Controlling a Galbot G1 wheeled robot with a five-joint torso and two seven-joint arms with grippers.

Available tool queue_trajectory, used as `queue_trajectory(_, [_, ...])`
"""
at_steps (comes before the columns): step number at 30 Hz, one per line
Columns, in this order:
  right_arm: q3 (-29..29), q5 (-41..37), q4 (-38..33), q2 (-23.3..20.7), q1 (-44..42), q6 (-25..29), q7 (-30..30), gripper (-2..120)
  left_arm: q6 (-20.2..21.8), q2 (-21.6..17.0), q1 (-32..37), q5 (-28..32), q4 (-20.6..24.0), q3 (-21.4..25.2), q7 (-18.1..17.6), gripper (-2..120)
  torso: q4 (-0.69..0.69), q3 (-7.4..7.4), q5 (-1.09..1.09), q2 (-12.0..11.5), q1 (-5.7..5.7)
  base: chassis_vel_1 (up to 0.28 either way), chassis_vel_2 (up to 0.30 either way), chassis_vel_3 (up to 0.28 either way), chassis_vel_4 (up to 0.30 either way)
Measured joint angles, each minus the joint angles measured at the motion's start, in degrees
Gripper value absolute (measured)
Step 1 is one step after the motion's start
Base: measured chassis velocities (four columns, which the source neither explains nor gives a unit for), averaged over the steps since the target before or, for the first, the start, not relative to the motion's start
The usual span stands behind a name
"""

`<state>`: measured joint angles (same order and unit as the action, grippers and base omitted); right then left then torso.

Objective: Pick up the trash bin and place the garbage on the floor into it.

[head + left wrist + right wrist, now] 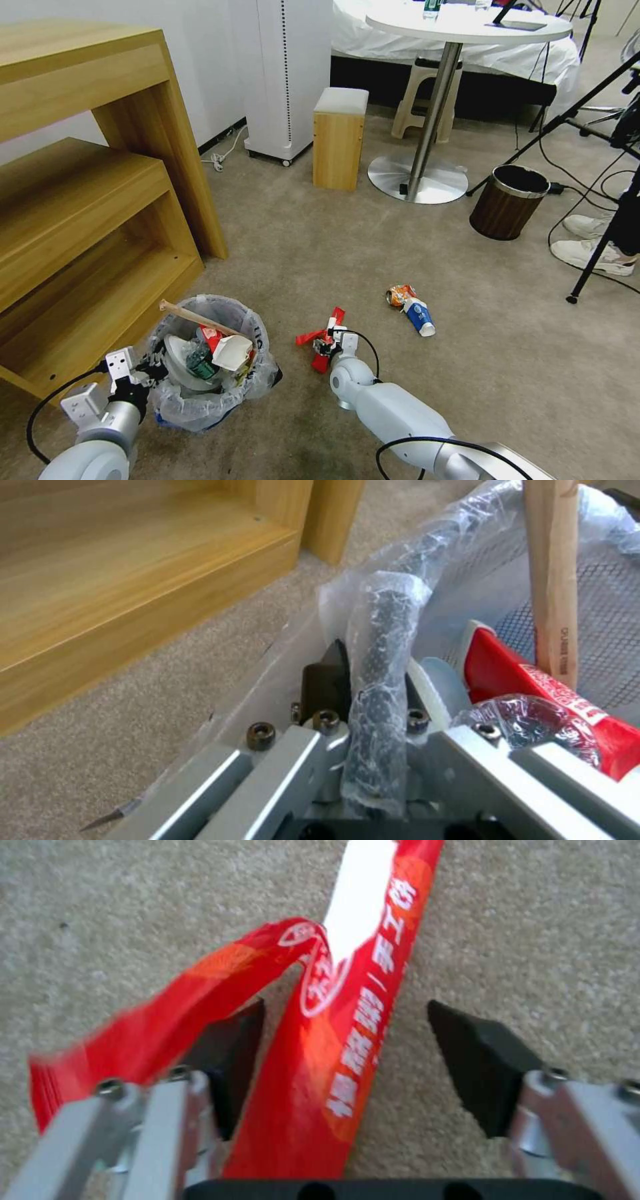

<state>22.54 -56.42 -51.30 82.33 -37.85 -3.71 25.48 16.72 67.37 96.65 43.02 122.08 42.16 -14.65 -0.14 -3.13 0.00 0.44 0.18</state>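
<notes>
Clamping the bag-covered rim, the left gripper holds the small round dark mesh trash bin with crinkly white liner on the beige short-pile carpet floor by the light wooden shelf unit, likely so the mouth stays within reach. Further right, the right gripper hangs spread wide astride the folded red printed packet, not yet pinched. Beyond lie an orange crumpled can and blue-white paper cup, unobstructed. The brown wood-grain bin stands well apart.
</notes>
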Motion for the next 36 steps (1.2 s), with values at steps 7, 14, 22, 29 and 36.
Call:
queue_trajectory(7, [0.2,1.1,0.6,-0.5,-0.5,0.7,-0.2,34,-0.2,0.0,-0.1,0.1,0.2,-0.1,0.0,1,0.0,0.0,0.0,0.0,0.0,0.0,0.0,0.0,0.0])
queue_trajectory(14, [0.1,2.2,-0.2,-2.2,-1.4,1.3,-0.6,10,-0.3,0.5,-0.1,0.0,0.4,-0.8,0.2,1,0.0,0.0,0.01,0.0,0.0,0.0,0.0,0.0,0.0])
queue_trajectory(22, [1.4,2.5,-11.4,-8.7,-4.6,5.7,-4.4,3,-0.4,0.6,-0.2,-0.1,-0.3,-0.6,0.3,1,0.0,0.0,0.01,0.0,0.0,0.0,0.0,0.0,0.0])
queue_trajectory(29, [1.7,7.1,-27.0,-22.3,-7.1,13.6,-9.8,3,-0.5,0.4,-1.0,-0.1,-1.6,-0.4,0.3,1,-0.05,0.0,-0.02,0.0,0.0,0.0,0.0,0.0,0.0])
queue_trajectory(36, [0.9,12.4,-38.4,-30.2,-7.3,21.5,-17.8,3,-0.6,0.6,-1.7,-0.1,-2.4,-0.6,0.2,1,0.0,0.0,0.02,0.0,0.0,0.0,0.0,0.0,0.0])
